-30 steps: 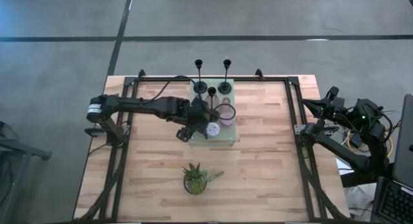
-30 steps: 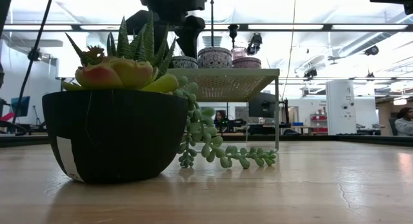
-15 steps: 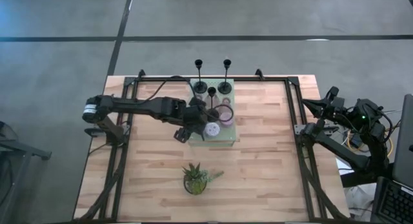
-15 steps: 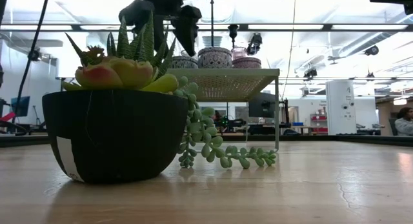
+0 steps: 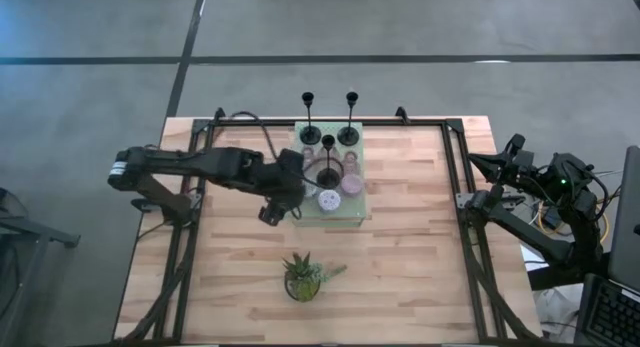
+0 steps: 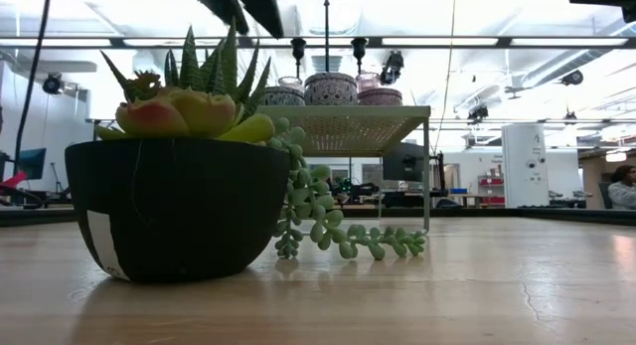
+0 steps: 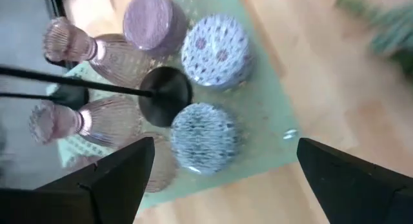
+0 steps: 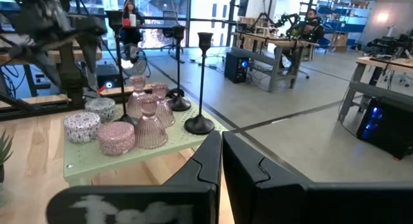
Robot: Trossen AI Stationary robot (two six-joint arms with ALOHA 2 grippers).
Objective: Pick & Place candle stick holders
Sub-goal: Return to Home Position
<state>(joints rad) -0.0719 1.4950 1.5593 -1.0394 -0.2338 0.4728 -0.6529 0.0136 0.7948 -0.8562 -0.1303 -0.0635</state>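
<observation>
Left gripper point(image 5: 268, 216), spread and empty, has withdrawn left of the central shelf point(image 5: 352, 216); candle stick holders point(image 5: 347, 135) apparently all placed, right arm point(image 5: 520, 172) idle far right.

Potted succulent point(image 5: 304, 277) on wood table point(image 5: 420, 247); green shelf point(image 5: 346, 213)

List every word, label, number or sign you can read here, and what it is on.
Nothing legible anywhere.
Pale marking on the body of the right gripper: too blurred to read.
White patch on the plant pot: no letters show.
Patterned tins: decoration only, no words.
</observation>
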